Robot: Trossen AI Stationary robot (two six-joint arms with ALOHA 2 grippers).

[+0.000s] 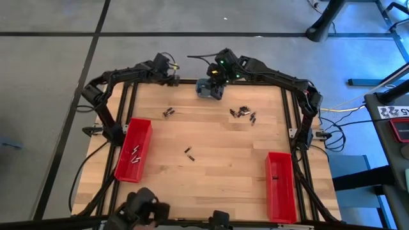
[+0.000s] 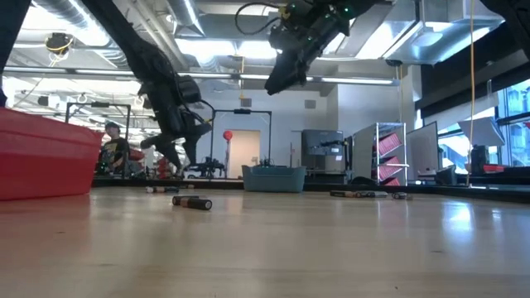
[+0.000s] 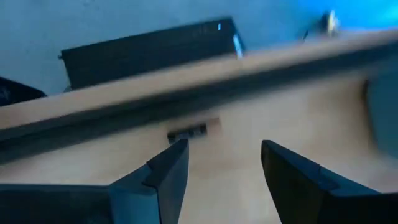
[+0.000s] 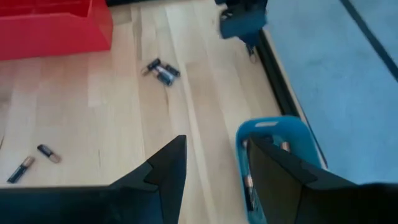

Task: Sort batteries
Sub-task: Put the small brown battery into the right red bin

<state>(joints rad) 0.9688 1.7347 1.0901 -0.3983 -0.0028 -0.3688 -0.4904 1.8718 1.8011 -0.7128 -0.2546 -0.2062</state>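
Small dark and silvery batteries lie in loose groups on the wooden table: one group (image 1: pixel 169 112) at far left, another (image 1: pixel 243 114) at far right, and a pair (image 1: pixel 189 153) near the middle. Some lie in the grey-blue dish (image 4: pixel 280 155) at the far edge. My left gripper (image 3: pixel 221 171) hangs open near the table's far edge, left of the dish, with a small dark piece (image 3: pixel 186 132) on the wood just beyond its fingertips. My right gripper (image 4: pixel 214 168) is open above the dish (image 1: pixel 209 89), holding nothing.
A long red bin (image 1: pixel 134 149) with a few batteries stands at the left side. Another red bin (image 1: pixel 279 185) stands at the near right. A dark frame rail (image 3: pixel 186 93) runs along the table's far edge, close to my left gripper. Bare wood lies between the battery groups.
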